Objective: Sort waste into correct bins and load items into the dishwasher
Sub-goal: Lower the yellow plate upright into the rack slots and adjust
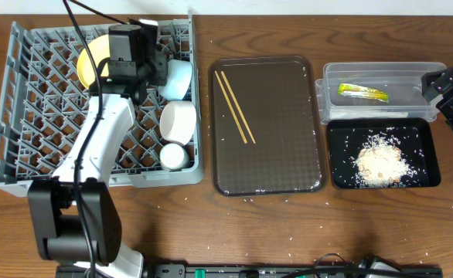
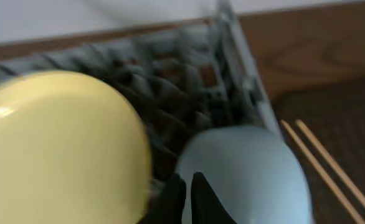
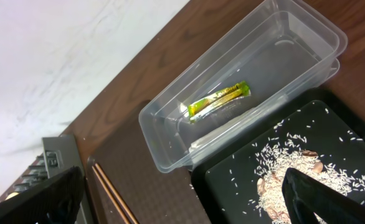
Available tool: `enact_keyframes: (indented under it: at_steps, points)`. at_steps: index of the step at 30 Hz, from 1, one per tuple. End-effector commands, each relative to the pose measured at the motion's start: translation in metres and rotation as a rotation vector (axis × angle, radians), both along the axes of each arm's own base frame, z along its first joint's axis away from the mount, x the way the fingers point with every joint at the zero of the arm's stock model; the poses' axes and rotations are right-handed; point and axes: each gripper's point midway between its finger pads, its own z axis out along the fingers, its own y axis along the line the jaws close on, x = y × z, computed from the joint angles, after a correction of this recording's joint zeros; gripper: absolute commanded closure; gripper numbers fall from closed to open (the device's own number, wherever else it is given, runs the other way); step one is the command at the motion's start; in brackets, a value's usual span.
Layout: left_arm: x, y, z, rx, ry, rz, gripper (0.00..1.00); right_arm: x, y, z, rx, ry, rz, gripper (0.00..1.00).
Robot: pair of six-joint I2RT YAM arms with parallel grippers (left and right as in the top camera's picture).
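Two grippers are showing. Our right gripper (image 3: 182, 183) is hovering, jaws spread wide; ahead of them the snack wrapper (image 3: 218, 101) is lying in the clear tub (image 3: 164, 137), rice crumbs (image 3: 274, 169) beside it on the black tray (image 3: 350, 134). On our left gripper (image 2: 187, 199), the jaws are nearly meeting at the light blue bowl (image 2: 251, 174) in the dish rack (image 2: 245, 81), yellow plate (image 2: 58, 149) leftward; we cannot tell whether they are gripping.

We see the snack wrapper (image 3: 218, 101) lying flat inside the clear tub (image 3: 170, 134). The black tray (image 3: 350, 143) sits just beside the tub and holds the rice crumbs (image 3: 288, 180); the chopsticks (image 3: 111, 193) appear at lower left.
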Motion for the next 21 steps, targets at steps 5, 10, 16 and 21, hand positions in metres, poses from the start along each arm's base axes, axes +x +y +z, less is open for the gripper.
enact_keyframes:
  at_steps: [5,10,16,21]
  points:
    - [-0.004,-0.019,-0.031,-0.072,0.086,-0.092,0.92,0.001,-0.001,0.005,-0.001,-0.011,-0.003,0.01]
    - [-0.003,-0.01,-0.033,-0.036,0.089,-0.056,0.92,0.001,-0.001,0.005,-0.001,-0.011,-0.003,0.01]
    - [-0.003,0.002,-0.035,0.011,0.092,-0.007,0.92,0.001,-0.001,0.005,-0.001,-0.011,-0.003,0.01]
    - [-0.002,0.002,-0.051,0.015,0.125,-0.005,0.92,0.001,-0.001,0.005,0.0,-0.011,-0.003,0.01]
